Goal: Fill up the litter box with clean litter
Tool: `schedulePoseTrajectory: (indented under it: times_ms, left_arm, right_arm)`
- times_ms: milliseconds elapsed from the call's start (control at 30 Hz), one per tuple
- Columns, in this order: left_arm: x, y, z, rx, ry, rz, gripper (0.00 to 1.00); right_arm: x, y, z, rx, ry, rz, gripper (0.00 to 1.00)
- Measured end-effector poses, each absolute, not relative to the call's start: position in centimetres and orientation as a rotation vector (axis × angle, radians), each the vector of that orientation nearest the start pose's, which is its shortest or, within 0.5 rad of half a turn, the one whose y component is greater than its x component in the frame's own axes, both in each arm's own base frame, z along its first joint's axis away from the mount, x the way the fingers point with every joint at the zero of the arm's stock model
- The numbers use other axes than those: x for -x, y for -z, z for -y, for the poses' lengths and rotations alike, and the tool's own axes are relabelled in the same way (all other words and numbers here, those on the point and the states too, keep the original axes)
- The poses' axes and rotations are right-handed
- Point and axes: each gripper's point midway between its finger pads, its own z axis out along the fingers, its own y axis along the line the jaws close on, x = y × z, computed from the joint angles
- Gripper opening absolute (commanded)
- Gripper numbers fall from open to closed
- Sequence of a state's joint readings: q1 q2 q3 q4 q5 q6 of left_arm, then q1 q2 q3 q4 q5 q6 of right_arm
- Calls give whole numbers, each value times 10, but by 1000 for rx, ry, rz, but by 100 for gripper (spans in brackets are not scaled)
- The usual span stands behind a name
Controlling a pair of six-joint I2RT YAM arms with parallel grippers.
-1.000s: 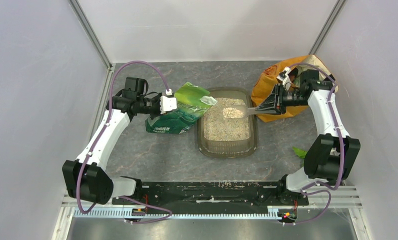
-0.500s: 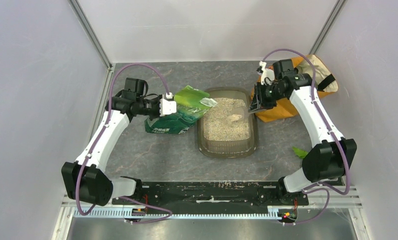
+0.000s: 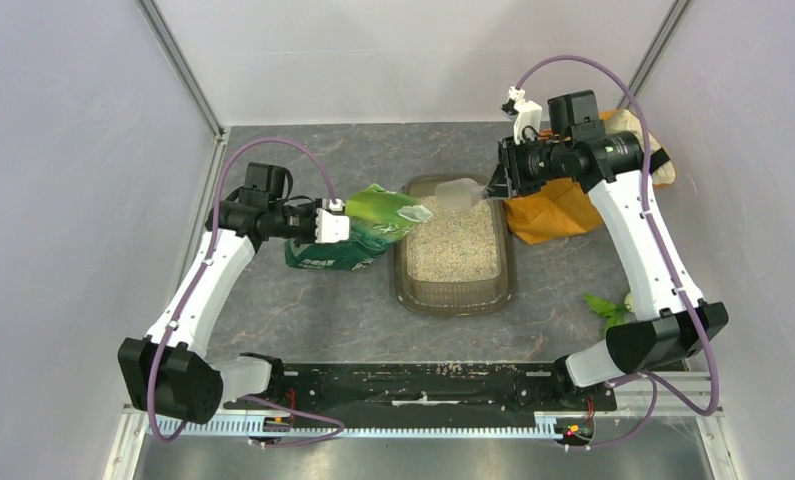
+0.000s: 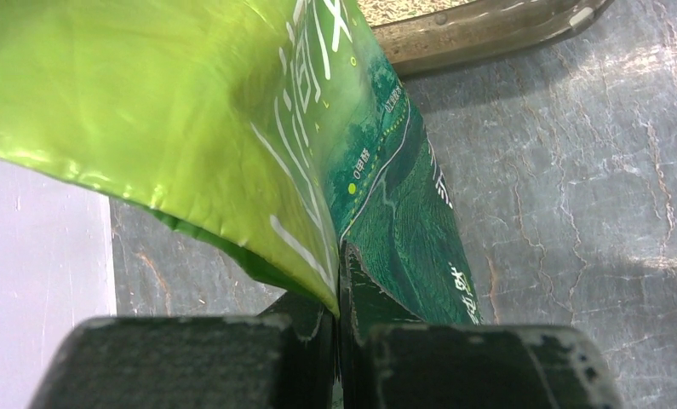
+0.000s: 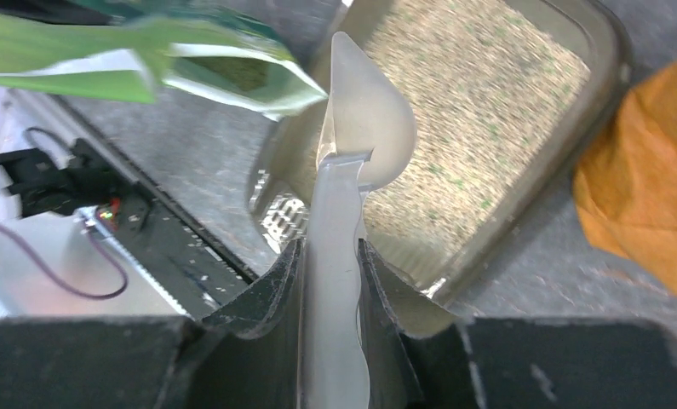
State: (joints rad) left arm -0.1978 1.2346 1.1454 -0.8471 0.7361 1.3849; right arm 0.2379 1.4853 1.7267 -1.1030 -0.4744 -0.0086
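The dark grey-brown litter box point(image 3: 455, 294) sits mid-table with pale speckled litter point(image 3: 453, 245) spread over its floor. My right gripper point(image 3: 498, 186) is shut on the handle of a translucent white scoop point(image 3: 460, 192), held above the box's far end. In the right wrist view the scoop point(image 5: 364, 136) is turned on edge and empty over the litter point(image 5: 471, 102), my gripper point(image 5: 330, 264) clamping its handle. My left gripper point(image 3: 335, 226) is shut on the green pouch point(image 3: 365, 228), which is tilted toward the box's left rim. In the left wrist view my gripper point(image 4: 339, 315) pinches the pouch point(image 4: 190, 111) edge.
An orange cloth bag point(image 3: 553, 208) stands just right of the box, under my right arm. A small green item point(image 3: 601, 304) lies on the table at the right. Grey walls close in on the left, right and back.
My right arm has risen and swung toward the box's far end; the scoop's litter has dropped into the box and the scoop is now empty. The left gripper has shifted slightly nearer with the pouch.
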Motion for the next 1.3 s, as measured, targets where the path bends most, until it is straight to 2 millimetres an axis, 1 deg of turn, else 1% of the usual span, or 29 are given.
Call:
schedulePoseTrajectory:
  times_ms: [133, 167, 300, 433, 533, 700, 900, 1033, 1300]
  left_arm:
    - [-285, -210, 146, -1789, 293, -1335, 2]
    - [-285, -209, 146, -1792, 292, -1333, 2]
    - [-283, -209, 146, -1804, 289, -1322, 2]
    - [-283, -209, 146, -1808, 289, -1317, 2]
    - [-283, -209, 146, -1810, 288, -1313, 2]
    - [-282, -209, 146, -1812, 289, -1313, 2]
    - [-282, -209, 146, -1813, 289, -1311, 2]
    - [-282, -210, 146, -1813, 291, -1308, 2]
    - [-281, -210, 147, -1817, 292, -1301, 2]
  right_arm:
    - [-297, -323, -177, 566, -845, -2272, 0]
    - [-294, -327, -180, 576, -877, -2260, 0]
    - [-280, -334, -188, 614, -976, -2242, 0]
    - [-274, -333, -190, 639, -1007, -2244, 0]
    - [-271, -330, -190, 658, -1019, -2249, 0]
    - [-269, -318, -189, 682, -1017, -2276, 0]
    - [-273, -311, -190, 713, -1004, -2282, 0]
    - [-277, -304, -194, 736, -993, -2291, 0]
    - [-280, -286, -209, 819, -947, -2318, 0]
